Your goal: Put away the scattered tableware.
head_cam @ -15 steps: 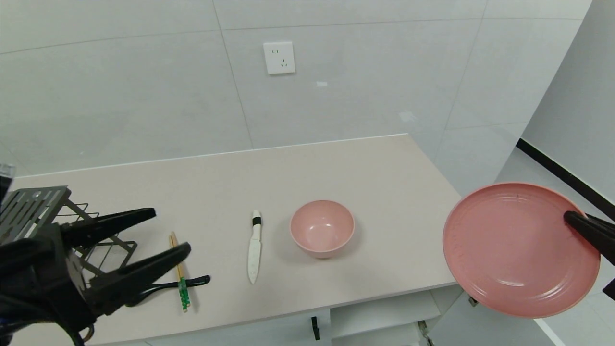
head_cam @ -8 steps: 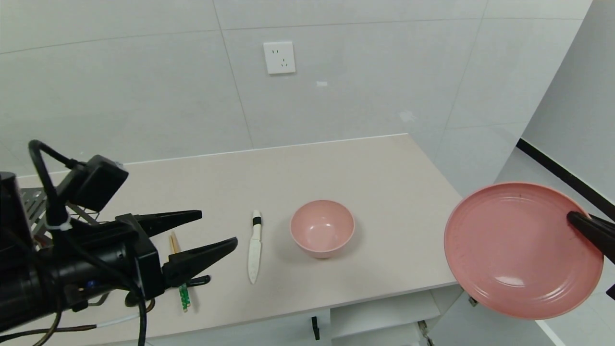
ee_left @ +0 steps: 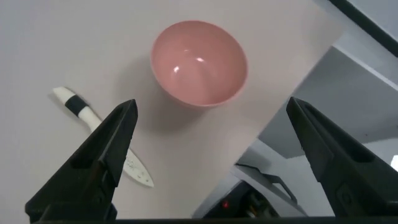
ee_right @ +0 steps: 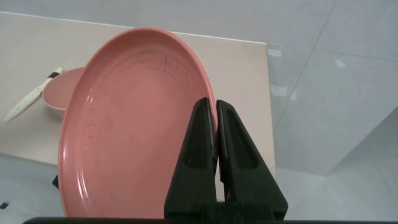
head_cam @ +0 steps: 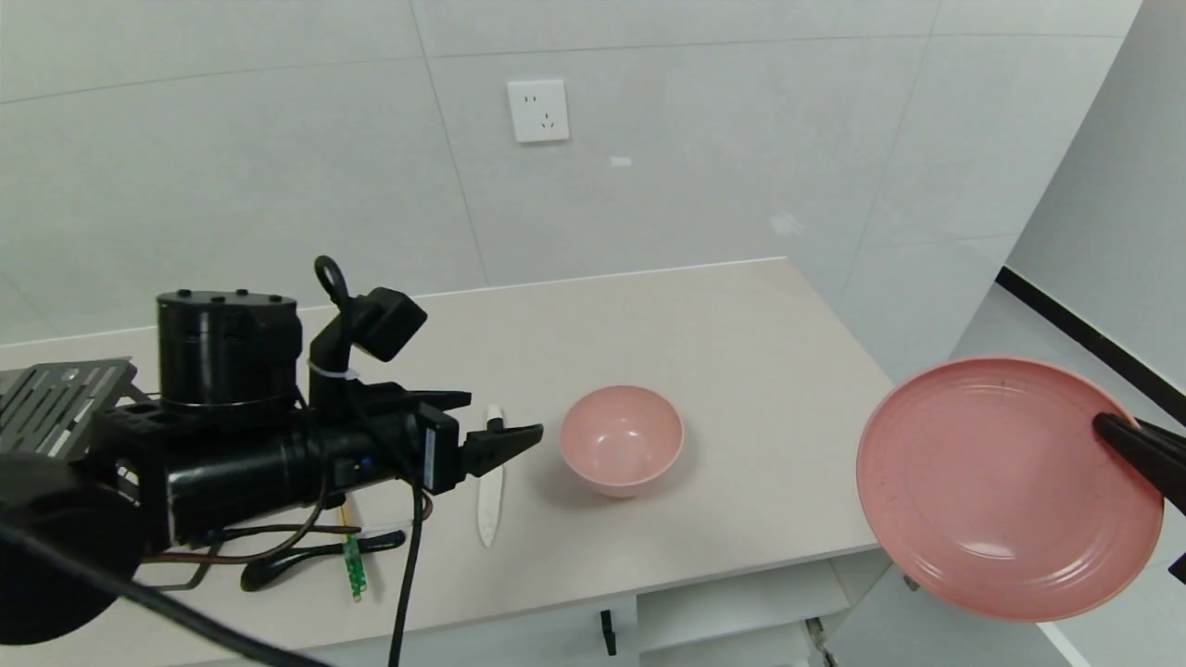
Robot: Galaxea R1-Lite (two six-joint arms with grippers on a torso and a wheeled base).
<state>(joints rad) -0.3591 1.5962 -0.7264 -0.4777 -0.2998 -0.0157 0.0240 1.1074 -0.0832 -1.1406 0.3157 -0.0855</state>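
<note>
A pink plate [head_cam: 1005, 486] hangs off the counter's right end, pinched at its rim by my right gripper [head_cam: 1104, 424]; the right wrist view shows the plate [ee_right: 130, 124] with the gripper [ee_right: 215, 111] shut on its edge. A pink bowl [head_cam: 621, 440] sits upright mid-counter. A white knife [head_cam: 490, 486] lies to its left, and the left wrist view shows the bowl [ee_left: 199, 62] and the knife [ee_left: 99, 134]. My left gripper [head_cam: 496, 421] hovers open above the knife, pointing at the bowl. Chopsticks [head_cam: 351, 556] and a black spoon [head_cam: 315, 556] lie near the front left.
A dark wire dish rack [head_cam: 56, 398] stands at the counter's left end. The beige counter [head_cam: 704, 324] ends at the right, with a drop to the floor. A white wall with a socket [head_cam: 538, 110] rises behind. A cabinet door [head_cam: 741, 611] stands open below the front edge.
My left arm has swung rightwards from the rack area, across the chopsticks, to above the knife. The plate in my right gripper has stayed in place.
</note>
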